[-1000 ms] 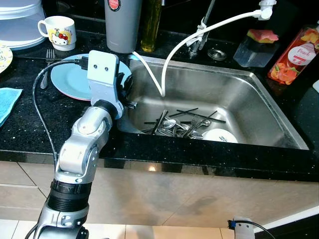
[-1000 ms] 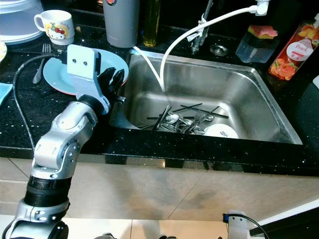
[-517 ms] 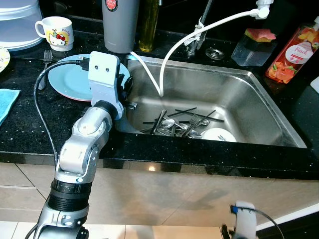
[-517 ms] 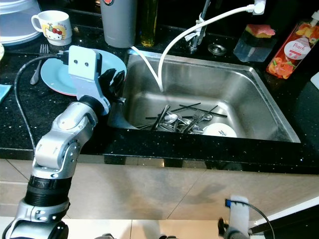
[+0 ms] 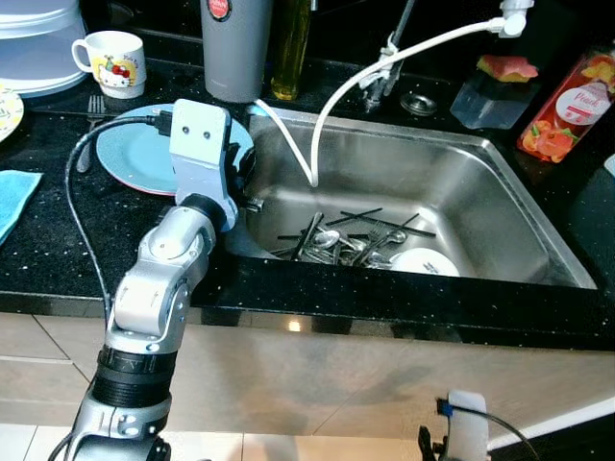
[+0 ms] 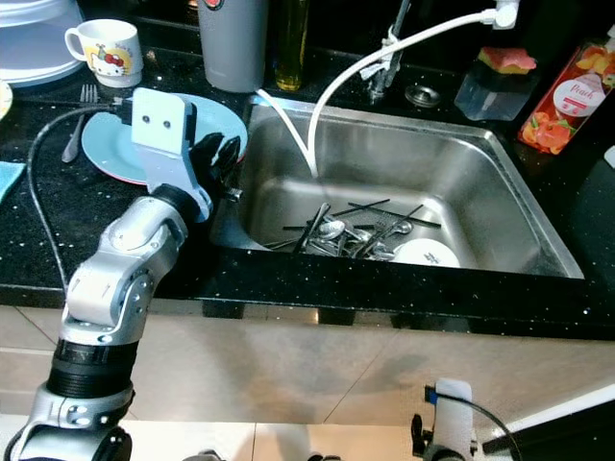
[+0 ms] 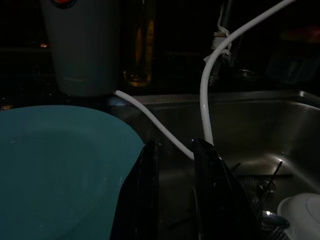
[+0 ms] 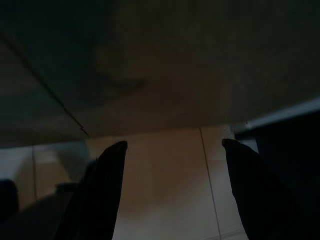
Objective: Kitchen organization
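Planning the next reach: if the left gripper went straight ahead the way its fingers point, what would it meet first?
Probably the thin white hose that crosses just beyond the left gripper at the stainless steel sink's left rim. Behind it stand the grey cylindrical canister and amber bottle. Depth is uncertain.

Counter (image 5: 58,240): you see glossy black stone flecked with pale specks, all round the sink.
Sink (image 5: 500,192): brushed steel with a dull sheen.
Cutlery (image 5: 351,240): bright polished metal in the sink's bottom.
Plate (image 5: 130,154): smooth glazed pale blue, just left of the sink.
Hose (image 5: 336,101): smooth white plastic arching over the sink.
Left arm (image 5: 163,279): satin silver metal, matt pale casing at the wrist.
Fingers (image 7: 142,200): matt black beside the sink.
Cloth (image 5: 14,197): soft blue weave, far left of the sink.
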`<state>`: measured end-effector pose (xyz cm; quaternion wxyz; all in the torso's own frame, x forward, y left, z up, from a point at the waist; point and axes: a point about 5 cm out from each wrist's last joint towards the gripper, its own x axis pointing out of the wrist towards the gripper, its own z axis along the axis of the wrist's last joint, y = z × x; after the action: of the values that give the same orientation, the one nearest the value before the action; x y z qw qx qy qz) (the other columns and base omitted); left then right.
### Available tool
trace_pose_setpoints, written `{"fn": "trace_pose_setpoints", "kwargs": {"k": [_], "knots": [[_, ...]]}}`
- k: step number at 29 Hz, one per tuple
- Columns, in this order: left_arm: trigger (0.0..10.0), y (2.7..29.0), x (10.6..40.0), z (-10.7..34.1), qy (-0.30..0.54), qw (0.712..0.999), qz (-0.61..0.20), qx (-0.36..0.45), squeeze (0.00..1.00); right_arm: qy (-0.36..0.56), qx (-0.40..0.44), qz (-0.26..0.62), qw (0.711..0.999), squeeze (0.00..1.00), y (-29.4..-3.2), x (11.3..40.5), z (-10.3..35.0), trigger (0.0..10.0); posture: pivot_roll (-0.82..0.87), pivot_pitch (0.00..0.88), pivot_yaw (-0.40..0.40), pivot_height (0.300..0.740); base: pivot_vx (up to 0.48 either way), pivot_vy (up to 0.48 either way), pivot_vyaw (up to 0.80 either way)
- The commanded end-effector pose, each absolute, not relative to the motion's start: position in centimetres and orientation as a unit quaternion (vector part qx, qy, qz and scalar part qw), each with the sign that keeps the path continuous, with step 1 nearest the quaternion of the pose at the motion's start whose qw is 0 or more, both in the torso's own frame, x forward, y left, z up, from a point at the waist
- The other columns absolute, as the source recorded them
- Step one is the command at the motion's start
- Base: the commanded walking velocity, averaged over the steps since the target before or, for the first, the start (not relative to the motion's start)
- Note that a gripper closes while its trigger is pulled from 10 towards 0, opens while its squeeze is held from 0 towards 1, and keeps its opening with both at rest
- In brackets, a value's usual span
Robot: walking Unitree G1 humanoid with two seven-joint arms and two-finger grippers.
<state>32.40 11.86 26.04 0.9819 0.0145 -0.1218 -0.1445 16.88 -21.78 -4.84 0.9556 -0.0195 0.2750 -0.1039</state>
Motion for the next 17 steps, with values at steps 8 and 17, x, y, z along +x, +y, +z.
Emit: {"fn": "trace_pose_setpoints", "kwargs": {"k": [8,17], "knots": [[10.0,11.4,32.5,25.7,-0.116,0.980,-0.157,0.019,0.00,0.138,-0.072,-0.072,0.985,0.00,-21.4,19.3,0.8,10.0,0.18,0.103,-0.101,0.740,0.000,0.000,0.00],[10.0,11.4,32.5,25.7,-0.115,0.980,-0.161,0.020,0.00,0.155,-0.064,-0.099,0.981,0.00,-22.0,17.2,1.6,10.0,0.17,0.101,-0.093,0.740,0.000,0.000,0.00]]}}
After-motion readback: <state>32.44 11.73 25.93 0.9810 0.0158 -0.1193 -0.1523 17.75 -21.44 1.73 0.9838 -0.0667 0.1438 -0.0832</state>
